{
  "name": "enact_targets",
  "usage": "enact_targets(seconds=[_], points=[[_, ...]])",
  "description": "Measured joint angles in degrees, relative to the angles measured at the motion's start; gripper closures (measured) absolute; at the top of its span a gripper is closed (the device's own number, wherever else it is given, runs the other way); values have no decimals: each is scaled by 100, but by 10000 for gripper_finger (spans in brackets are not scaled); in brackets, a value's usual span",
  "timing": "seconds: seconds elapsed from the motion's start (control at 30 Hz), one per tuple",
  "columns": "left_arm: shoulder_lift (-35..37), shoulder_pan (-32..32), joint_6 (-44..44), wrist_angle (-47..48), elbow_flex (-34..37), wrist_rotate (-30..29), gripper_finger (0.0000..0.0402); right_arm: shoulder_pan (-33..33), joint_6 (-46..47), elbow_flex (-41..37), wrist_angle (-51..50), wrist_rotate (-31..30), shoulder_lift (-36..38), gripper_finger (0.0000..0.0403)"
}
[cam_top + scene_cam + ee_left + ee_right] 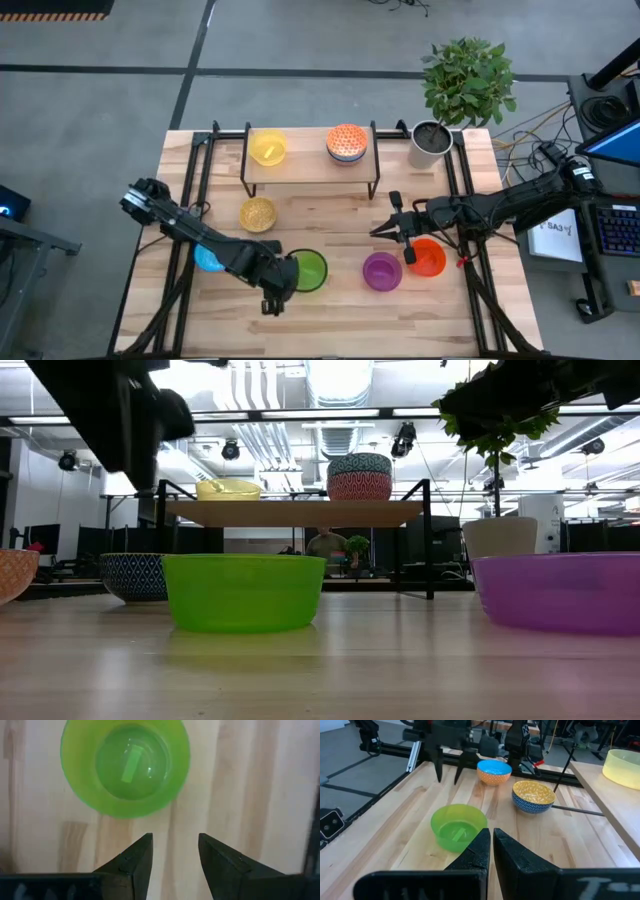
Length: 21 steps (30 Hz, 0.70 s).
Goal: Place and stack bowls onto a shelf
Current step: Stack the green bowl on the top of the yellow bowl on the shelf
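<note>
Empty green bowl [125,767] below the shelf [308,163].
We see the left gripper [172,852] parted just beside it, the right gripper [491,840] pinched closed.

From my feed: wooden tabletop [330,300] of light planks, black frame rails [200,160] lying on top along its sides. Grey plant pot [430,143] at the far right corner of the table, dark soil inside, with a leafy green plant [468,80] just beyond it. In the low view the pot [498,536] reads pale, foliage above it. Keyboard [618,228] and a sheet of paper [556,232] right of the table, cables [530,130] on the grey floor. A person [327,546] seated far back in the room, under ceiling ducts [340,385].
</note>
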State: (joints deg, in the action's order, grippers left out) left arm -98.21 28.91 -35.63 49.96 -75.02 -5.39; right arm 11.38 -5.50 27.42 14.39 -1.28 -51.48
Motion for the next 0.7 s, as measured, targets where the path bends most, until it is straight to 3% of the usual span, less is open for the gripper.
enact_targets(seconds=[0.3, 0.47, 0.7], points=[[-589, -14, 817, -631, -2, -307, 220, 0, -2, 0, -86, -2, -2, 390], [-868, -15, 1282, -840, -61, -614, 217, 0, -1, 0, -87, -11, -2, 390], [-1313, -22, 1546, -1002, -52, -606, 221, 0, 3, 0, -87, -15, -2, 390]])
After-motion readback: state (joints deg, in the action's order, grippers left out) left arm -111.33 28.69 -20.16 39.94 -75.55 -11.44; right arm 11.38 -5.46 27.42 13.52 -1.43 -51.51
